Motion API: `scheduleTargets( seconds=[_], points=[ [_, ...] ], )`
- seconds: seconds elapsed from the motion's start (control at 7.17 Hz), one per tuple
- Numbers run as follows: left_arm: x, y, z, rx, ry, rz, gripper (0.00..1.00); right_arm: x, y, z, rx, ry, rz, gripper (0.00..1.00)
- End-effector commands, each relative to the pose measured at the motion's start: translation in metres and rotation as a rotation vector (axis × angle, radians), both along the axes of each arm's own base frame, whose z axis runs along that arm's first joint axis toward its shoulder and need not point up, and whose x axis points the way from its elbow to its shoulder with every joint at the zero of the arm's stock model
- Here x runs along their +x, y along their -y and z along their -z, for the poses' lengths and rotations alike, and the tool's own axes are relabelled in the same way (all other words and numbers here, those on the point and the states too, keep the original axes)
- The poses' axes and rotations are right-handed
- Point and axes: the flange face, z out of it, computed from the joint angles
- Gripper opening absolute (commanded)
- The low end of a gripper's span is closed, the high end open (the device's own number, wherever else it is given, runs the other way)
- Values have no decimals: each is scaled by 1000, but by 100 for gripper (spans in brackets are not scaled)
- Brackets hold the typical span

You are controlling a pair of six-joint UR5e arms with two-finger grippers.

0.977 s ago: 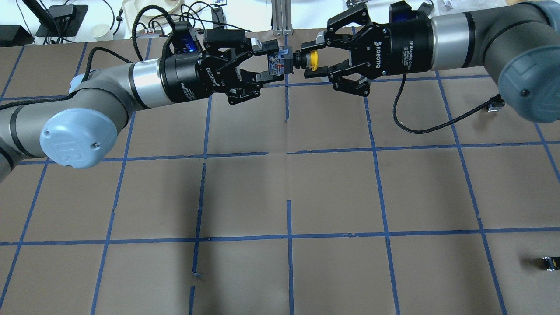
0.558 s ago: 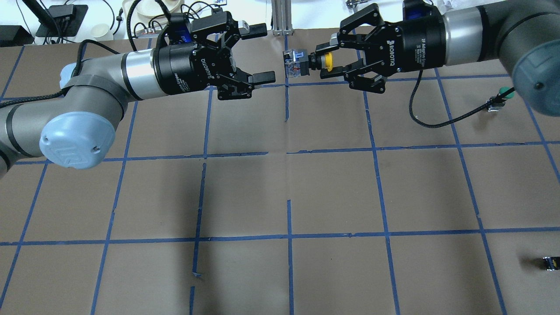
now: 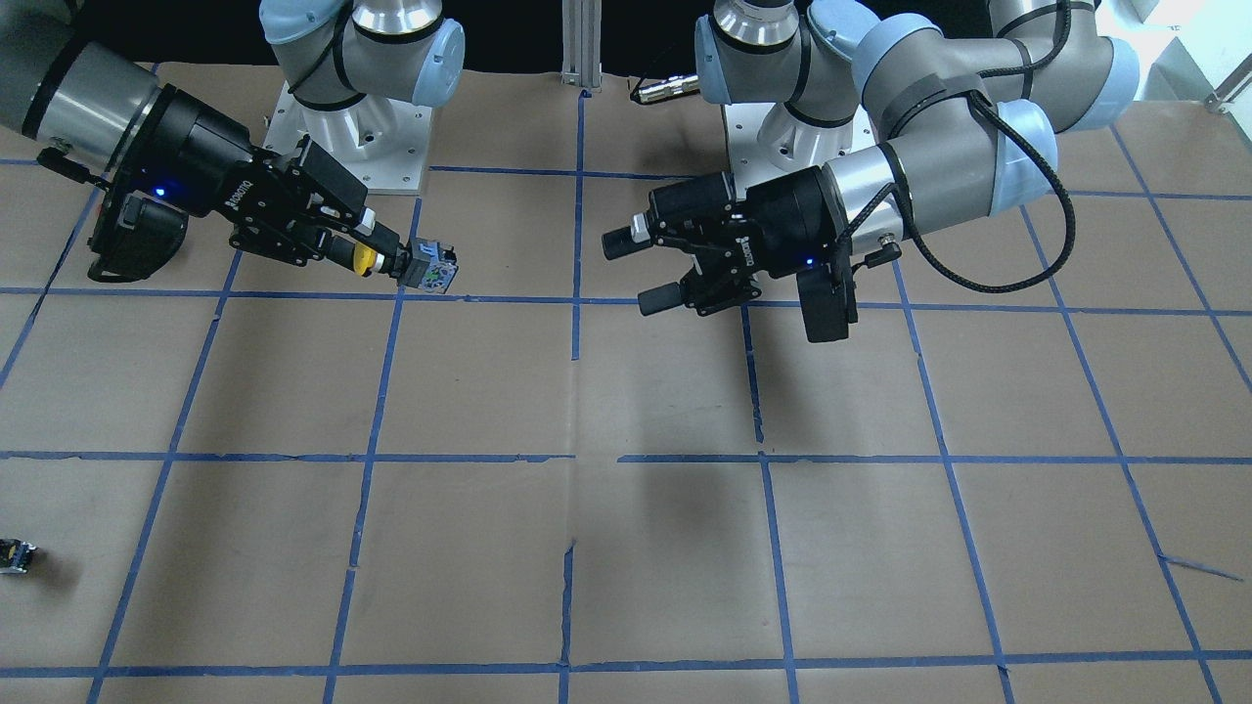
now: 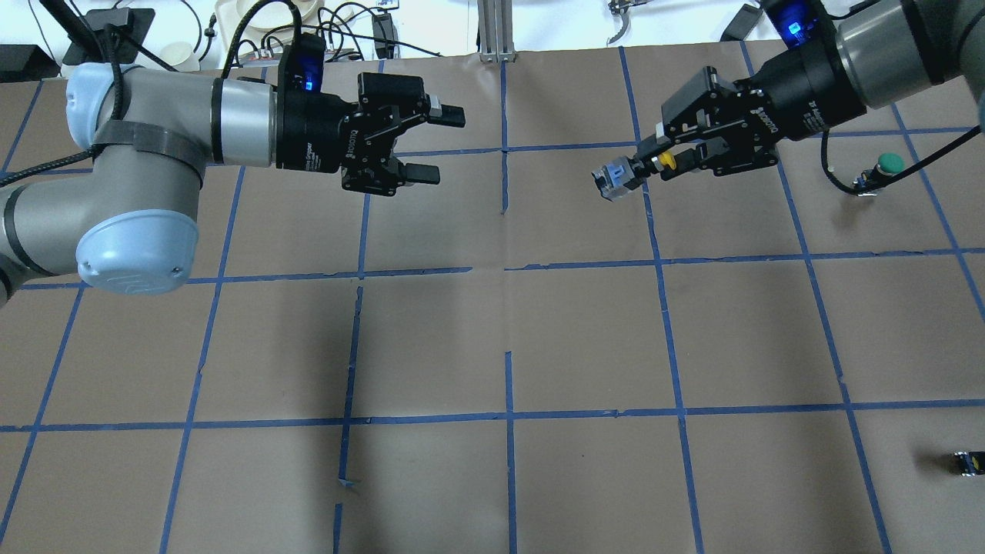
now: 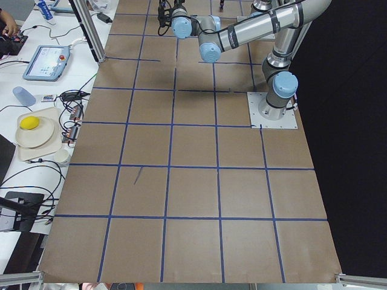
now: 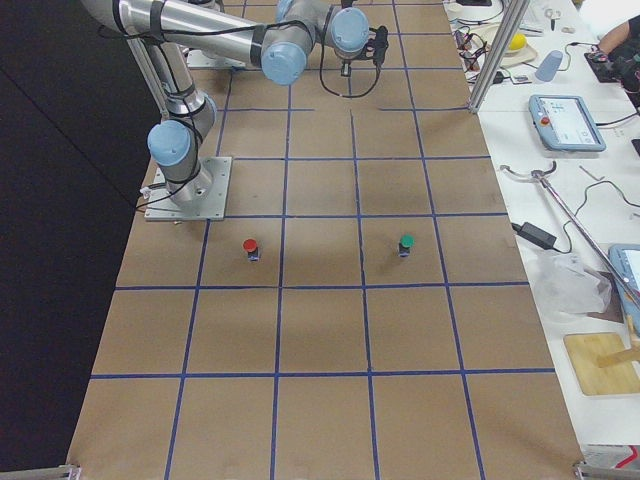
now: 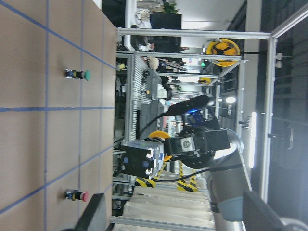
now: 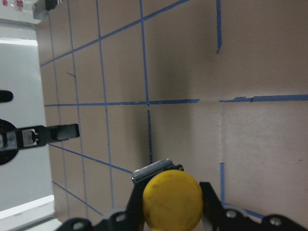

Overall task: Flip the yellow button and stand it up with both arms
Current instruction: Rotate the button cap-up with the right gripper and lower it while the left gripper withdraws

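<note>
The yellow button is held in the air by my right gripper, which is shut on its black body just below the yellow cap. The grey block base points down and to the left, above the brown table. In the front view the button and right gripper are at upper left. The right wrist view shows the yellow cap between the fingers. My left gripper is open and empty, well to the left of the button; it also shows in the front view.
A green-capped button stands on the table right of the right gripper. A red-capped button stands near the right arm's base. Its small black-and-silver body shows at the near right. Cables and clutter lie beyond the table's far edge.
My left gripper has let go of the button's base, opened and pulled back left. My right gripper has carried the button to the right and tilted its base downward.
</note>
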Motion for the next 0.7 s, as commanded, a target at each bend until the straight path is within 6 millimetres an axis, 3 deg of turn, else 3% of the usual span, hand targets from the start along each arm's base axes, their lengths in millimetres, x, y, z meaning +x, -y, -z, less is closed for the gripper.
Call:
scheduleTargets(
  seconds=[0.0,0.14,0.42,0.56],
  points=[
    [20,7,15,40,311,-52,100,-24,-16,25,-144,-268,-430,21],
    [27,10,15,32,446,-64,100,-30,-20,32,-190,-318,-602,21],
    [27,20,-11,9,601,-65,99,-49,-29,50,-235,-413,-958,21],
    [26,21,-26,14,706,-29,99,-74,-29,54,-251,-426,-1055,20]
  ],
)
